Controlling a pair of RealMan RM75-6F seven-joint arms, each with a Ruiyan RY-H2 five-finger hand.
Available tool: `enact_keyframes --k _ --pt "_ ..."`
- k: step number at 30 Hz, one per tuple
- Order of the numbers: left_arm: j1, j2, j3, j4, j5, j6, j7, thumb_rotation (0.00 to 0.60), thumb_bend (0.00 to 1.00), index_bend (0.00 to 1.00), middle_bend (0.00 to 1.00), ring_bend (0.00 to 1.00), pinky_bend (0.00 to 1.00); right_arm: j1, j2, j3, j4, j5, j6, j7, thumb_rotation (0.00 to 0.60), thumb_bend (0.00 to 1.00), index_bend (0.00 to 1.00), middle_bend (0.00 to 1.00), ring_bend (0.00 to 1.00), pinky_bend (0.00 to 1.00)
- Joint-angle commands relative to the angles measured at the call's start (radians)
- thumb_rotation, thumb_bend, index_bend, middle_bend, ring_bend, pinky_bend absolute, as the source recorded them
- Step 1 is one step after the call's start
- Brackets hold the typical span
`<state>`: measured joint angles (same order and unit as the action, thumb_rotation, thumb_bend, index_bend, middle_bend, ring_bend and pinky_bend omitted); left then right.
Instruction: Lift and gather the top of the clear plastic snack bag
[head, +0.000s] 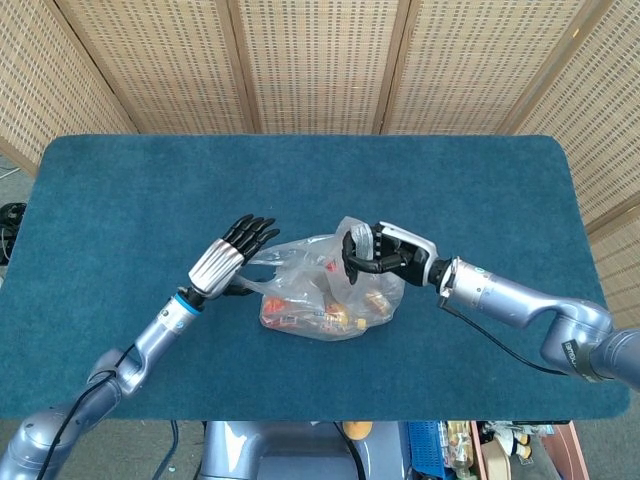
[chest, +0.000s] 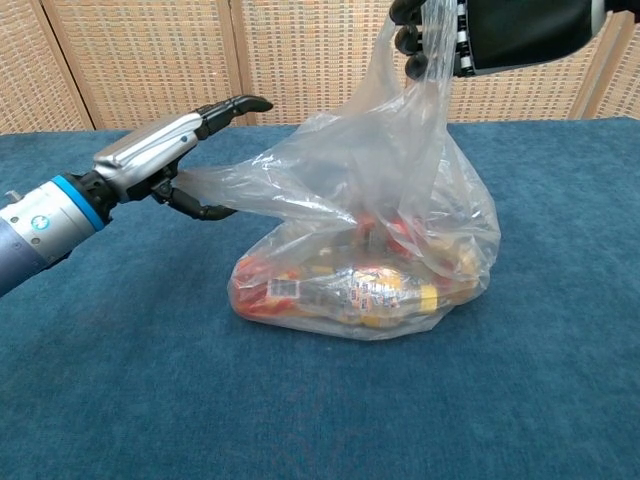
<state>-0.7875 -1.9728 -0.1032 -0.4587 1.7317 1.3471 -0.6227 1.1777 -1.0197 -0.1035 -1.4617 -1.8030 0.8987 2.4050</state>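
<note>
From the head view, I am pinching one side of the snack bag (head: 325, 290) top in my right hand (head: 378, 252), fingers curled tight on the film above the table (head: 120, 190). My left hand (head: 228, 258) is reaching flat toward the loose flap at the bag's left, fingers straight and apart, holding nothing.

From the chest view, my right hand (chest: 480, 35) is lifting a stretched strip of thin, soft plastic while the snacks (chest: 350, 285) are weighing down the bottom, which is resting on the cloth. My left hand (chest: 165, 155) is bracketing the drooping flap, fingers above and thumb below. I judge the film light, limp and slippery, so I should be closing on that flap near its edge and drawing it toward my right.
</note>
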Motion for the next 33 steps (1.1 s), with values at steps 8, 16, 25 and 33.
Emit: enact_keyframes --k 8,16,25,33 --pt "-0.078 -0.046 -0.014 0.080 -0.042 0.019 0.003 0.600 0.34 0.03 0.00 0.00 0.00 0.014 -0.012 -0.019 0.017 0.010 0.010 0.005 0.600 0.45 0.56 0.65 0.55 0.52" --pt "-0.115 -0.073 -0.020 0.119 -0.081 -0.024 0.025 0.600 0.41 0.04 0.00 0.00 0.00 0.016 -0.022 -0.031 0.031 0.020 0.019 0.008 0.600 0.45 0.56 0.65 0.55 0.52" --pt "-0.137 -0.113 -0.045 0.185 -0.126 -0.005 0.045 0.600 0.41 0.04 0.00 0.00 0.00 0.019 -0.017 -0.040 0.031 0.026 0.023 0.004 0.600 0.45 0.56 0.65 0.55 0.52" --pt "-0.183 -0.123 -0.069 0.231 -0.169 -0.027 0.047 0.600 0.43 0.05 0.00 0.00 0.00 0.021 -0.018 -0.044 0.028 0.027 0.031 0.003 0.600 0.45 0.57 0.65 0.55 0.52"
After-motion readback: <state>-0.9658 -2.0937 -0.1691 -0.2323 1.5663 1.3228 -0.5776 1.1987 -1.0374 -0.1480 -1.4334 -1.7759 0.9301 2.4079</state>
